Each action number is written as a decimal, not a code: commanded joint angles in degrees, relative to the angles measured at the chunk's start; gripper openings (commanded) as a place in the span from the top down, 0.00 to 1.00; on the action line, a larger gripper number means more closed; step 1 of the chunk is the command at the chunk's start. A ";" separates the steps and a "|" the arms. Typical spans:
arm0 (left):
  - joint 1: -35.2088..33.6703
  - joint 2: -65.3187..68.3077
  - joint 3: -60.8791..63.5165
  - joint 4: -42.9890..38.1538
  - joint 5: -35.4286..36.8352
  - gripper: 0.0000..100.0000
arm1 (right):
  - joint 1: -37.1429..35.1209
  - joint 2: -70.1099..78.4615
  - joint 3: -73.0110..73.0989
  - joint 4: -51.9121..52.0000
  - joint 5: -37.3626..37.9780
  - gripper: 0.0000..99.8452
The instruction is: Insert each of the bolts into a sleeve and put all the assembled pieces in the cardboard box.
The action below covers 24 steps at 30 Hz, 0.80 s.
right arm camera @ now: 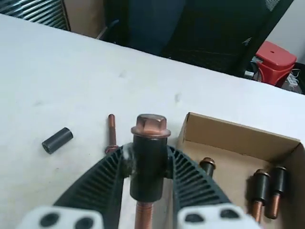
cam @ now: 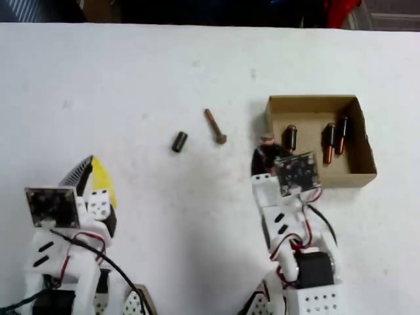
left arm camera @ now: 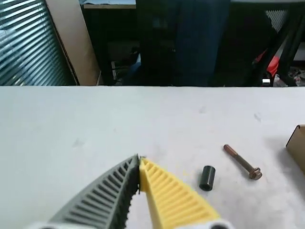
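Note:
My right gripper (right arm camera: pixel 148 164) is shut on an assembled piece (right arm camera: pixel 149 157), a copper bolt through a black sleeve, held upright just left of the cardboard box (cam: pixel 357 176); it shows from above at the box's near-left corner (cam: pixel 268 147). Three assembled pieces (cam: pixel 289 138) (cam: pixel 328 142) (cam: pixel 340 134) lie in the box. A loose bolt (cam: pixel 214 126) and a loose black sleeve (cam: pixel 179 142) lie mid-table, also seen as the bolt (left arm camera: pixel 242 161) and sleeve (left arm camera: pixel 207 178) ahead of my left gripper (left arm camera: pixel 139 160). The left gripper (cam: pixel 90 164) is shut and empty near the table's front left.
The white table (cam: pixel 131 79) stretches open behind and left of the loose parts. Dark furniture and a red object (right arm camera: pixel 276 59) stand beyond the far edge.

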 commanded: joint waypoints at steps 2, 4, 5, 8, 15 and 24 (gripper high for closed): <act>-0.48 -0.13 4.75 0.00 -0.53 0.98 | 0.92 1.27 -9.58 2.42 2.99 0.98; -0.48 -0.13 7.38 0.00 -0.44 0.98 | 1.01 4.35 -10.81 2.15 5.10 0.98; -0.48 -0.13 8.62 0.00 -0.44 0.98 | 1.10 6.46 -11.34 2.07 5.98 0.98; -0.40 -0.13 11.52 0.00 -0.44 0.98 | 2.77 14.02 -13.19 1.19 6.86 0.98; -0.40 -0.13 19.60 -0.88 -0.44 0.98 | 11.03 34.51 -17.58 -9.89 6.95 0.98; -0.31 -0.13 31.03 -13.10 -0.44 0.98 | 16.40 60.53 -30.24 -16.31 6.95 0.98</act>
